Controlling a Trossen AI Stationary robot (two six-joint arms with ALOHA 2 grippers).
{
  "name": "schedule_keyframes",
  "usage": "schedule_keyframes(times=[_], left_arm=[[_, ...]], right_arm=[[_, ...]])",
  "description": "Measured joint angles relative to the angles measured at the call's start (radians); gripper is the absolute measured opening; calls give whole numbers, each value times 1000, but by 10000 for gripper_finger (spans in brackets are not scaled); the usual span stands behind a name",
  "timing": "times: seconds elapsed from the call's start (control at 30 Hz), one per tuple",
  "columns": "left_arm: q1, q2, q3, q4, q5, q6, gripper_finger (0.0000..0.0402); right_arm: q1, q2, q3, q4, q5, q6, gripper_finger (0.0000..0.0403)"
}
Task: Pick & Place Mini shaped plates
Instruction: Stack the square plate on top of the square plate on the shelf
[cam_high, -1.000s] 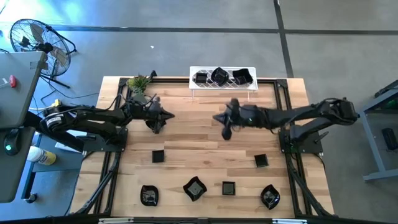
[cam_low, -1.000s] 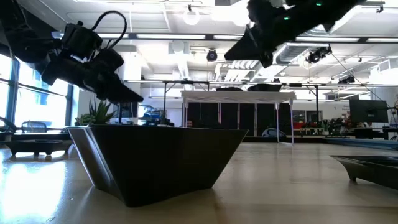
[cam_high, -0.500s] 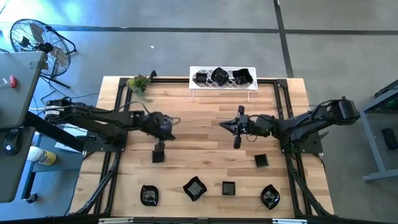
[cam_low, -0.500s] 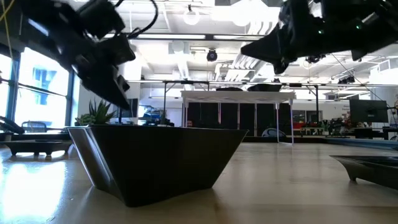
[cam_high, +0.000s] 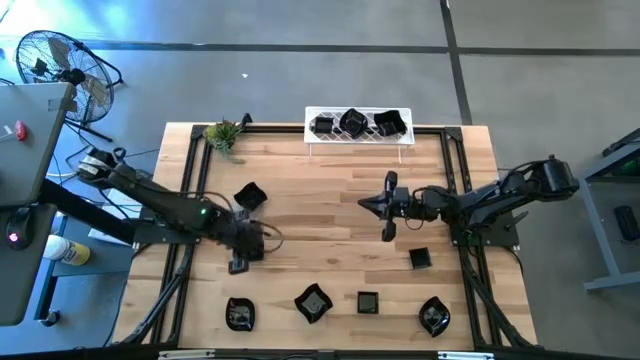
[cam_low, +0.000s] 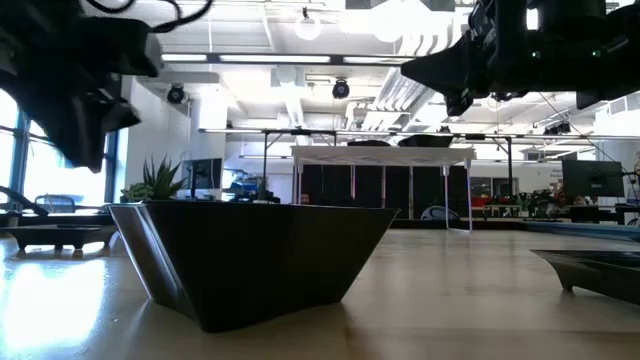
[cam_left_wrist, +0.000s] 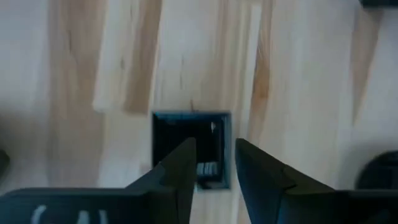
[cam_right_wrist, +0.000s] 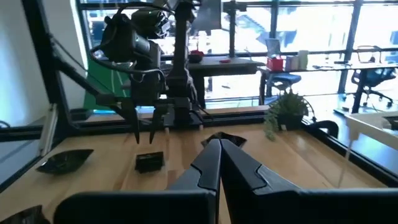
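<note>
Wooden table (cam_high: 330, 215) carries both arms and the scattered mini shaped plates. White wire rack (cam_high: 358, 135) at the far edge holds three black dishes.

Left gripper (cam_left_wrist: 211, 163) points straight down over a small square plate (cam_left_wrist: 191, 148) on the left half of the table. Its fingers (cam_left_wrist: 180, 168) stand apart with a clear gap, tips above the dish, nothing gripped; contact cannot be told.

Right gripper (cam_high: 388, 232) hangs above bare wood right of centre, fingers pressed together, empty.

Another black plate (cam_high: 250, 196) lies just behind the left gripper. Four more plates sit near the front edge, a fifth further back on the right.
</note>
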Motion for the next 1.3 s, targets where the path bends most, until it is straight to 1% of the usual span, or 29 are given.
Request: schedule_keyframes(times=[0.13,0.27,0.5,0.7,0.93,1.07,1.3], left_arm=[[-78,54,0,-2,-71,-105,117],[-128,128,2,0,-75,-156,117],[-149,255,55,0,-66,-163,117],[-147,342,82,-2,-89,-167,117],[-147,363,84,4,-94,-212,116],[-147,362,89,1,-99,-215,98],[-146,362,144,-17,-87,-180,37]], right_arm=[[0,0,0,2,4,-6,3],[0,0,0,4,4,-6,4],[0,0,0,3,5,-6,2],[0,0,0,3,5,-10,6],[0,0,0,2,5,-13,3],[0,0,0,2,5,-13,7],[0,0,0,2,5,-13,3]])
